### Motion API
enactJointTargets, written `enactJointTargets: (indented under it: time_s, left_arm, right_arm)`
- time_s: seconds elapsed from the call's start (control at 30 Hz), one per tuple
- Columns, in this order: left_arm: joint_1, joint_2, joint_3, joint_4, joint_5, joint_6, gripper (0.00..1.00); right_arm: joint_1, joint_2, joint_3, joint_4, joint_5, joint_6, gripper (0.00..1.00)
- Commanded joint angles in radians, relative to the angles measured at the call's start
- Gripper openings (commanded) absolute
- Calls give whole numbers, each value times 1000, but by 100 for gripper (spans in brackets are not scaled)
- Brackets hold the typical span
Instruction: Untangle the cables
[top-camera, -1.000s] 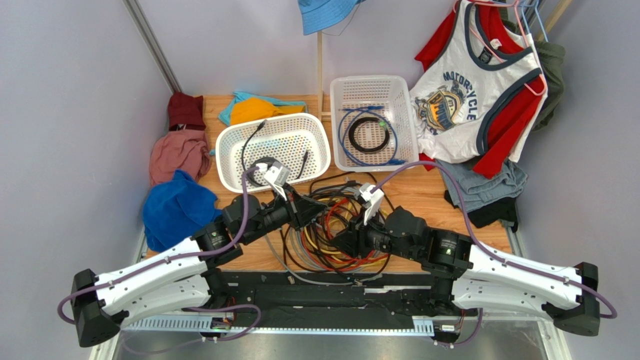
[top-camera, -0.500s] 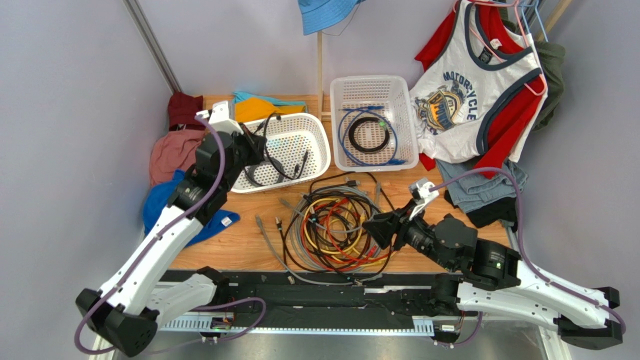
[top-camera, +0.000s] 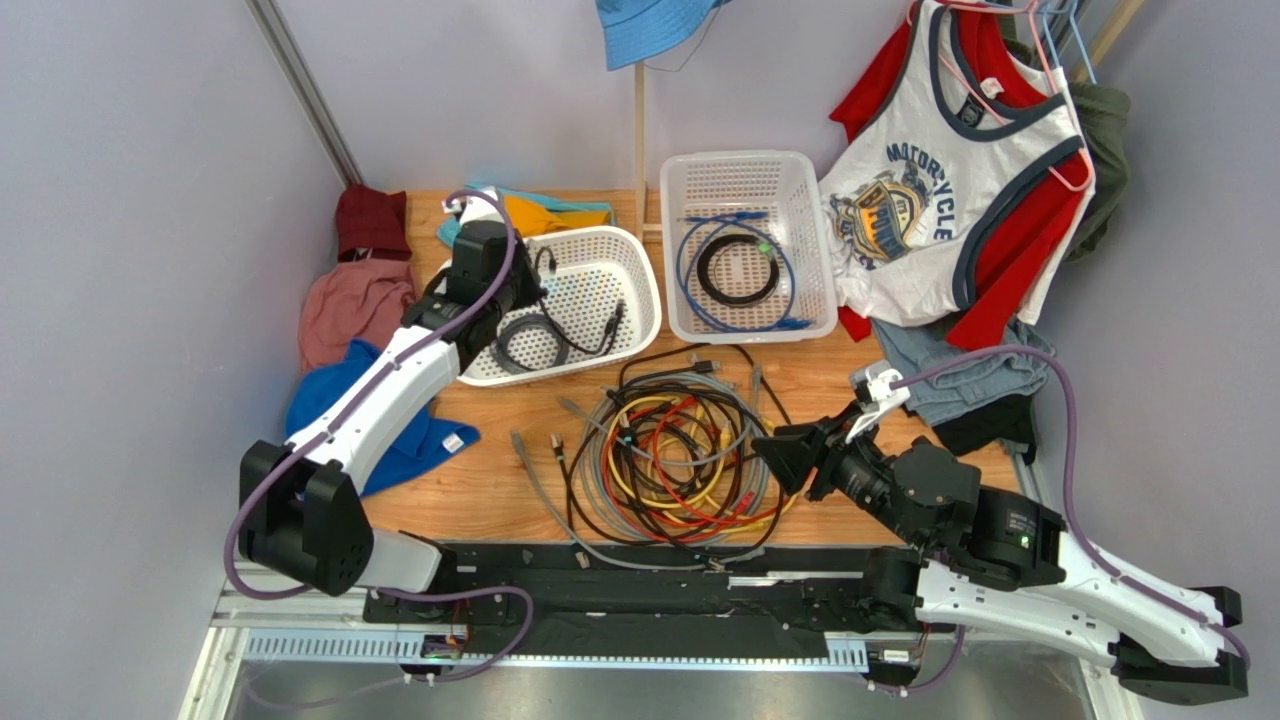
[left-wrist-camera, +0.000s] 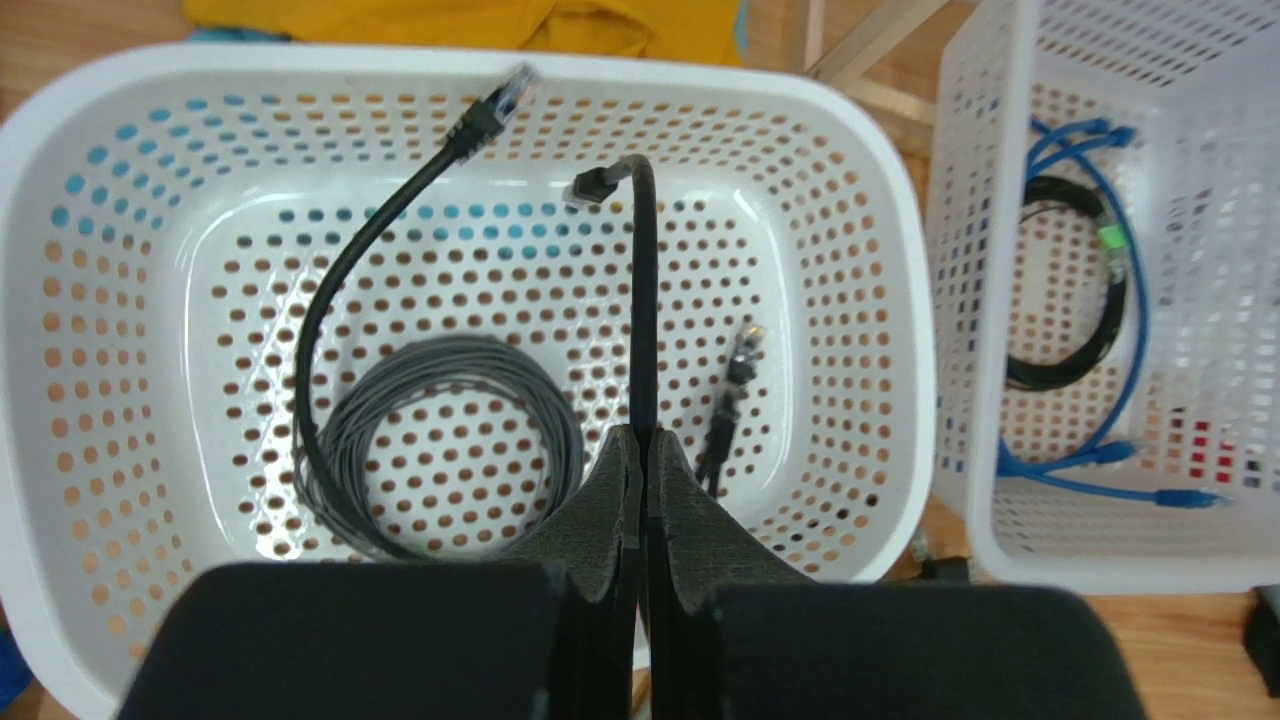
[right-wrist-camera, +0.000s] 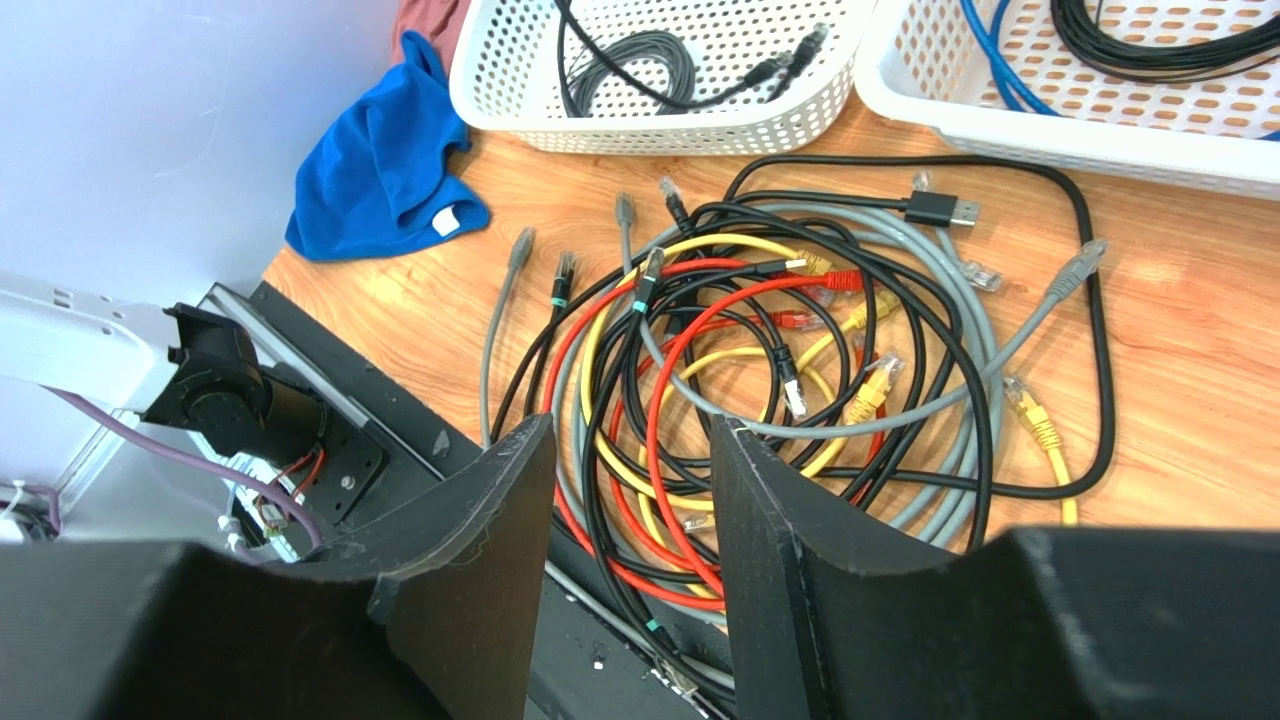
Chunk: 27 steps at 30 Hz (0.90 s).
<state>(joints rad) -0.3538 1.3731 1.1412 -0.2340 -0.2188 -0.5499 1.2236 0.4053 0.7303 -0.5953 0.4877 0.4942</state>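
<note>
The cables (top-camera: 672, 450) lie in a tangled pile of black, grey, red, orange and yellow loops on the wooden table; the right wrist view shows them too (right-wrist-camera: 781, 345). My left gripper (top-camera: 504, 288) hangs over the left white basket (top-camera: 649, 293), shut on a black cable (left-wrist-camera: 643, 300) whose plug end points up into the basket (left-wrist-camera: 451, 68). A grey coil (left-wrist-camera: 559, 420) and another black cable (left-wrist-camera: 376, 240) lie inside. My right gripper (top-camera: 784, 446) is open and empty, just right of the pile, with its jaws apart at the pile's right edge.
A second white basket (top-camera: 747, 158) at the back holds a blue and a black coiled cable. Blue (top-camera: 353, 413), pink (top-camera: 353, 308) and dark red cloths lie at the left. Shirts (top-camera: 962, 150) and folded clothes (top-camera: 962, 375) crowd the right. A black rail (top-camera: 646, 570) runs along the near edge.
My left arm has swung from the pile up and left to the left basket, carrying the black cable. My right arm has drawn back to the right, away from the pile.
</note>
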Motion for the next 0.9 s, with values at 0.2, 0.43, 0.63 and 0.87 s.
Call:
enactJointTargets:
  time_s: [0.2, 0.43, 0.63, 0.87]
  left_arm:
    - [22, -83, 26, -71, -100, -65, 99]
    - [-34, -252, 107, -172, -60, -61, 99]
    - [-116, -347, 55, -202, 19, -62, 99]
    - [-145, -376, 34, -278, 151, -21, 99]
  right_arm:
    - [5, 29, 3, 3, 22, 7, 45]
    - [5, 18, 89, -72, 110, -35, 46]
    - [5, 15, 144, -156, 138, -23, 46]
    - [5, 23, 81, -152, 129, 23, 46]
